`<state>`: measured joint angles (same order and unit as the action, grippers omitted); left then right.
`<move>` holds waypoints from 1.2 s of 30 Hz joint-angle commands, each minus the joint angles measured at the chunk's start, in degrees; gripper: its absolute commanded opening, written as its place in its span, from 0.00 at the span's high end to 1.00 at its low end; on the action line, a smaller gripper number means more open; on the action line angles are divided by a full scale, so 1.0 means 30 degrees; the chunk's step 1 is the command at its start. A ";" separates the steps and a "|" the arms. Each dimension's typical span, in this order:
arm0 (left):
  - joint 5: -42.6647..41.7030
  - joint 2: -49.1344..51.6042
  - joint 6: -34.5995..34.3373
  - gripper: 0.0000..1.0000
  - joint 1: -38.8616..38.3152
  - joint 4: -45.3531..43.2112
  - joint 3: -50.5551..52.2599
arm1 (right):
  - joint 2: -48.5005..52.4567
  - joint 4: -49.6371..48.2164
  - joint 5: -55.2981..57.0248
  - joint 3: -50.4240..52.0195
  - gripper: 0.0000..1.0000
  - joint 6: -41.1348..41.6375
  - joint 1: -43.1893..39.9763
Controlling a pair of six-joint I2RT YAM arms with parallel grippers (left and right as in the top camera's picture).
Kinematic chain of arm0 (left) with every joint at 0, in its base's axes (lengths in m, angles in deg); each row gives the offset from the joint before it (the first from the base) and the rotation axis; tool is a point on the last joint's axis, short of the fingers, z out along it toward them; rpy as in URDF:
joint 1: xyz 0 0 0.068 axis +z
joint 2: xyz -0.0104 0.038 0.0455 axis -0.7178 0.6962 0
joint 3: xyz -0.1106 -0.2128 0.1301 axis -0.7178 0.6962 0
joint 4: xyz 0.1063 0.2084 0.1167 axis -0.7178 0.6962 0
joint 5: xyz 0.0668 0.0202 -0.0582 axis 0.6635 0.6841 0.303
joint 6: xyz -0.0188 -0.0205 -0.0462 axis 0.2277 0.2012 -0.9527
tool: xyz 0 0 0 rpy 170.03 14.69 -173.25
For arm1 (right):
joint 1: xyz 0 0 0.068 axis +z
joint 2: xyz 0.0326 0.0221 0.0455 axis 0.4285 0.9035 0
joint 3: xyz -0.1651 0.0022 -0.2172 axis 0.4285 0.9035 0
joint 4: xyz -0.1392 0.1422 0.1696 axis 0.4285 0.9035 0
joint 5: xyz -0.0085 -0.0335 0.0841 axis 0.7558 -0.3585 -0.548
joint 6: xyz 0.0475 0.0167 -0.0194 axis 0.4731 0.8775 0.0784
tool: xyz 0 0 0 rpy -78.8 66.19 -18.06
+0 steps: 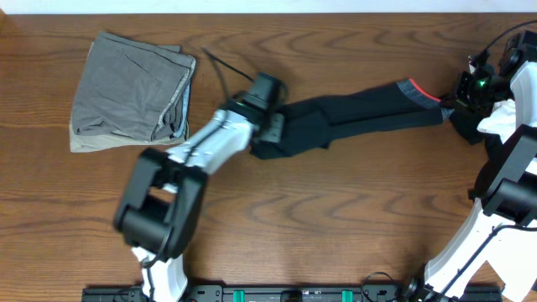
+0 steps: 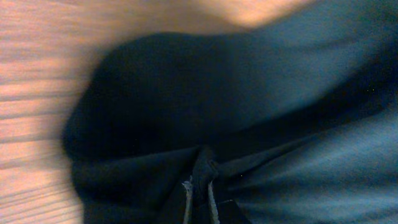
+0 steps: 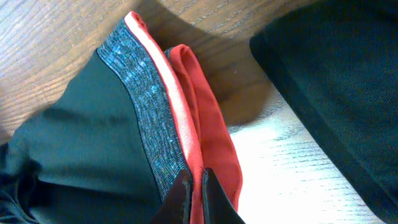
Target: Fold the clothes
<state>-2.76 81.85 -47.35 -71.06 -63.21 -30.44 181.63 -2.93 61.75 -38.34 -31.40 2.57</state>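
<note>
A long black garment lies stretched across the wooden table, with a red-and-grey end band at its right end. My left gripper is shut on a pinch of black cloth at the garment's left end; in the left wrist view the fingers clamp a fold of it. My right gripper is shut on the red band; in the right wrist view the fingertips pinch the red edge beside the grey strip.
A folded grey garment lies at the back left of the table. Another black garment lies right of the band in the right wrist view. A white piece shows by the right arm.
</note>
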 commanded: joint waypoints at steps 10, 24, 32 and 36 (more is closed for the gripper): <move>0.0896 -0.3832 0.1741 0.89 0.3628 0.2404 -0.0197 | -0.0022 0.0124 0.1537 -0.0335 0.99 -0.0051 -0.0058; 0.0641 -0.3934 0.1734 0.35 0.4794 0.3264 -0.0197 | -0.0051 -0.0641 0.4211 -0.1100 0.99 0.0262 -0.1362; -0.6652 -0.3934 0.1741 0.27 0.4473 0.3140 -0.0189 | -0.1545 -0.0423 -0.1209 -0.5355 0.99 -0.2506 -0.2907; -0.7490 -0.3927 0.2186 0.26 0.2929 0.2739 -0.0189 | -0.2586 -0.0073 -0.1821 -0.6339 0.99 -0.2127 -0.2630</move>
<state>-18.52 70.99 -42.04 -58.96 -54.47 -30.44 179.01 -3.72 61.53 -54.69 -36.49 -6.35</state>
